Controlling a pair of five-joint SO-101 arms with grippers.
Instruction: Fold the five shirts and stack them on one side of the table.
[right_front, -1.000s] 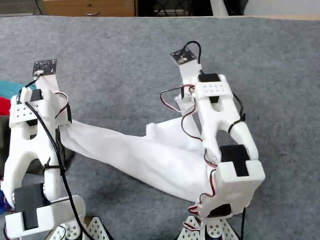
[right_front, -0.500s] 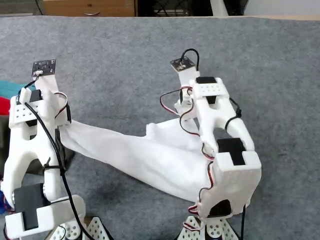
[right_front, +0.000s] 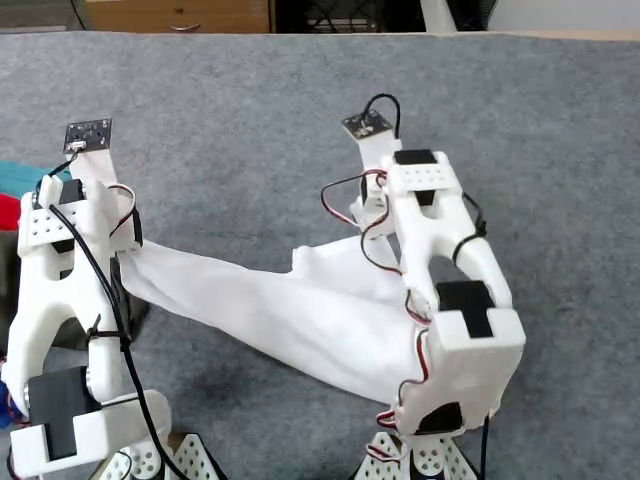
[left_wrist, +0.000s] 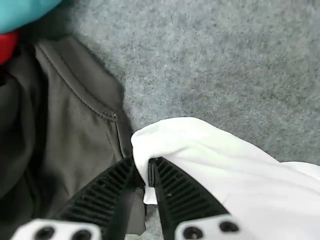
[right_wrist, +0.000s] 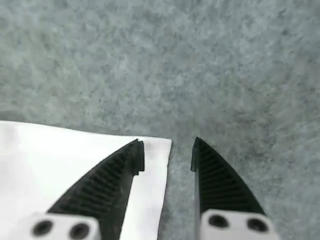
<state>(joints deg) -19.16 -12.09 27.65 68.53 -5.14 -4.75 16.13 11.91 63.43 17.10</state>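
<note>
Left gripper (left_wrist: 148, 168) clamps the white shirt (left_wrist: 215, 160) at its edge, beside a dark shirt (left_wrist: 60, 130). Right gripper (right_wrist: 167, 152) is open over the white shirt's corner.

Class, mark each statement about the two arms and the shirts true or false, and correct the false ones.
1. The left claw pinches an edge of the white shirt. True.
2. The right claw is shut on the white shirt. False: it is open at the shirt's corner.
3. A dark shirt lies beside the left claw. True.
4. The white shirt is neatly folded. False: it lies stretched out and rumpled, unfolded.
</note>
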